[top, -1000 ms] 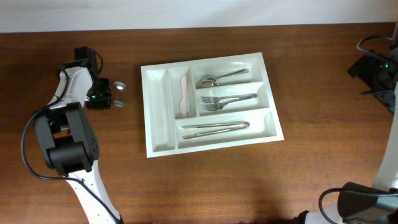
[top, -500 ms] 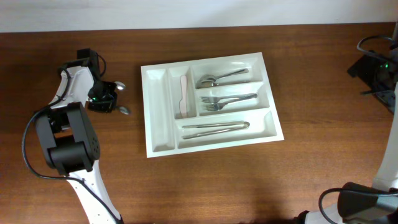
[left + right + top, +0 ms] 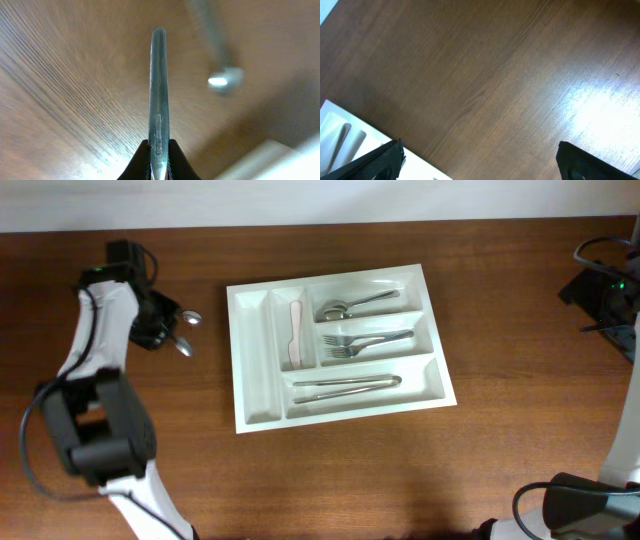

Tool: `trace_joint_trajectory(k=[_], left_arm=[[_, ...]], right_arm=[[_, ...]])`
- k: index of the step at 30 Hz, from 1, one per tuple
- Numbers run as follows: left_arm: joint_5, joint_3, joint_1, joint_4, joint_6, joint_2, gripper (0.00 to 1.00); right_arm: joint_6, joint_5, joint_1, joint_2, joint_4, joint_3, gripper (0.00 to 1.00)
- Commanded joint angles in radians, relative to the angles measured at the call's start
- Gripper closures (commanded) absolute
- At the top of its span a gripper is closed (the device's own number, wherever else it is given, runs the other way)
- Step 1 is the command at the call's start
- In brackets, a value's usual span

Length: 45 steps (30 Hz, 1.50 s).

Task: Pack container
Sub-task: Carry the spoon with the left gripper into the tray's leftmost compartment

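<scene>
The white container (image 3: 250, 375) lies mid-table with five compartments. It holds a spoon (image 3: 356, 304), a fork (image 3: 366, 339), a long metal piece (image 3: 345, 385) and a pale utensil (image 3: 296, 335). My left gripper (image 3: 160, 326) is left of it, shut on a thin metal cutlery handle (image 3: 159, 95) that points forward above the wood. A second, blurred spoon (image 3: 222, 79) lies on the table just beyond. In the overhead view two small metal ends (image 3: 184, 347) show beside that gripper. My right gripper (image 3: 482, 167) is open and empty over bare wood.
A corner of the container shows in the left wrist view (image 3: 272, 160) and in the right wrist view (image 3: 337, 135). Dark equipment with cables (image 3: 605, 290) sits at the far right edge. The right arm's base (image 3: 600, 500) is at the lower right.
My left arm has lifted and turned its gripper, carrying the metal handle with it. The metal end near the gripper shifted slightly. The container and right arm have not moved.
</scene>
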Motion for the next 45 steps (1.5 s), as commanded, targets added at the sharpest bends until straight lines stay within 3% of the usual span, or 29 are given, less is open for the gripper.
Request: trace_joint_trajectory(k=[1,7,13,18,24,31,36,45], left_arm=[[-0.03,0.035,0.005,0.019,0.187,-0.172,0.98],[0.063,0.035,-0.029,0.033,0.446,-0.29,0.98],[0.064,0.033,-0.133,-0.042,0.724,-0.274,0.98],[0.03,0.032,-0.228,-0.09,0.827,-0.217,0.98],[0.011,0.032,-0.321,-0.089,0.805,-0.134,0.98],[-0.098,0.032,-0.379,-0.076,0.522,-0.005,0.98],[-0.09,0.032,-0.381,-0.09,0.357,0.058,0.98],[-0.063,0.033,-0.412,-0.081,0.354,0.077,0.98]], right_arm=[[-0.005,0.002,-0.002,0.002,0.0,0.004,0.01],[-0.005,0.003,-0.002,0.002,0.0,0.004,0.01],[-0.005,0.003,-0.002,0.002,0.0,0.004,0.01],[-0.005,0.003,-0.002,0.002,0.0,0.004,0.01],[-0.005,0.002,-0.002,0.002,0.0,0.004,0.01],[-0.005,0.003,-0.002,0.002,0.0,0.004,0.01],[-0.005,0.003,-0.002,0.002,0.0,0.004,0.01],[-0.005,0.002,-0.002,0.002,0.0,0.004,0.01]])
